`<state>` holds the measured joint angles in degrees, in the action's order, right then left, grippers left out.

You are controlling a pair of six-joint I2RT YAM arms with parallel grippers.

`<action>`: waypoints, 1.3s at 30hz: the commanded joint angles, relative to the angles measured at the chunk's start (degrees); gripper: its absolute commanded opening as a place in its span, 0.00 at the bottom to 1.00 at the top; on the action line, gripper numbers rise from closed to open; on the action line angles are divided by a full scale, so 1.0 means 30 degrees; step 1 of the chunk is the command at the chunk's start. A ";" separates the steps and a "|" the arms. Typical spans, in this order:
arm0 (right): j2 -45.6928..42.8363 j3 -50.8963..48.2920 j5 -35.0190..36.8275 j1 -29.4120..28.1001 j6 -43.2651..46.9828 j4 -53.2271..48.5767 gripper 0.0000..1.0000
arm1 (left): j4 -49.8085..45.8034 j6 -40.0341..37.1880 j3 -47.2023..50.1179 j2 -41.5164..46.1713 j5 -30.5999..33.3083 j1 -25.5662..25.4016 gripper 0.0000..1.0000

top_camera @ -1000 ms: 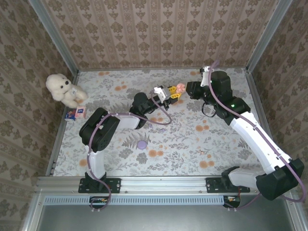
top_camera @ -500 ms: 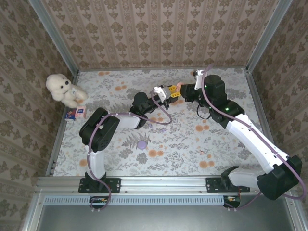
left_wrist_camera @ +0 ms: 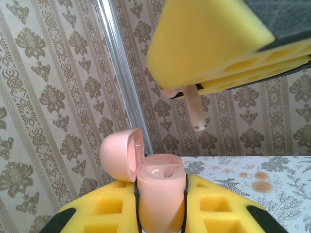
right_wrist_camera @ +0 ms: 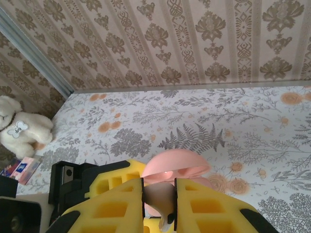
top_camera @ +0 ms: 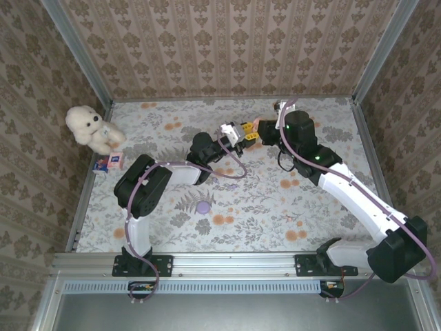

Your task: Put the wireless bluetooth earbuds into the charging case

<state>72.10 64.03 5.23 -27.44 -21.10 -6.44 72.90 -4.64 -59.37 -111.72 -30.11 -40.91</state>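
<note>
A pink charging case (left_wrist_camera: 158,177) stands upright between the yellow pads of my left gripper (left_wrist_camera: 162,204), which is shut on it. Its lid (left_wrist_camera: 121,155) is hinged open to the left and the cavity faces up. Just above it hang my right gripper's yellow fingers (left_wrist_camera: 209,39), with a pale pinkish earbud (left_wrist_camera: 196,111) pointing stem down over the case. From the right wrist, my right gripper (right_wrist_camera: 159,194) is shut on that earbud (right_wrist_camera: 163,204), with the lid (right_wrist_camera: 177,165) right behind. From above, the two grippers (top_camera: 241,133) (top_camera: 265,129) meet at the case (top_camera: 255,125), mid-back of the table.
A small round lilac piece (top_camera: 202,206) lies on the floral cloth (top_camera: 310,207) in front of the left arm. A white teddy bear (top_camera: 89,127) and a small box (top_camera: 108,162) sit at the left edge. Patterned walls enclose the back and sides.
My right gripper has swung left with the earbud, closing in on the case held by the left gripper. The left arm has stayed still.
</note>
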 commanded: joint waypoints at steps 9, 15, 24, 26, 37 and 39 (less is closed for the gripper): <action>0.0736 -0.0253 0.0979 -0.0140 0.0133 0.0915 0.20 | 0.0705 0.0404 -0.0390 0.0004 0.0051 -0.0184 0.00; 0.1041 -0.0250 0.0854 -0.0140 0.0066 0.0915 0.20 | 0.0718 0.0406 -0.0397 0.0034 0.0050 -0.0209 0.00; 0.1383 -0.0226 0.0687 -0.0140 0.0056 0.0871 0.19 | 0.0718 0.0462 -0.0431 -0.0010 0.0048 -0.0212 0.00; 0.1454 -0.0249 0.0679 -0.0140 0.0081 0.0866 0.19 | 0.0720 0.0464 -0.0448 0.0004 0.0015 -0.0195 0.00; 0.1956 -0.0103 -0.0439 -0.0140 0.0667 0.0462 0.19 | 0.0735 0.0465 -0.0437 0.0063 0.0026 -0.0208 0.00; 0.1984 -0.0158 -0.1013 -0.0186 0.1036 0.0353 0.19 | 0.0717 0.0493 -0.0436 0.0063 0.0116 -0.0221 0.00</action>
<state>76.99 64.01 6.26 -27.57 -20.23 -4.16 72.01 -4.05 -59.37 -111.72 -29.32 -40.95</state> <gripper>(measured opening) 0.193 0.207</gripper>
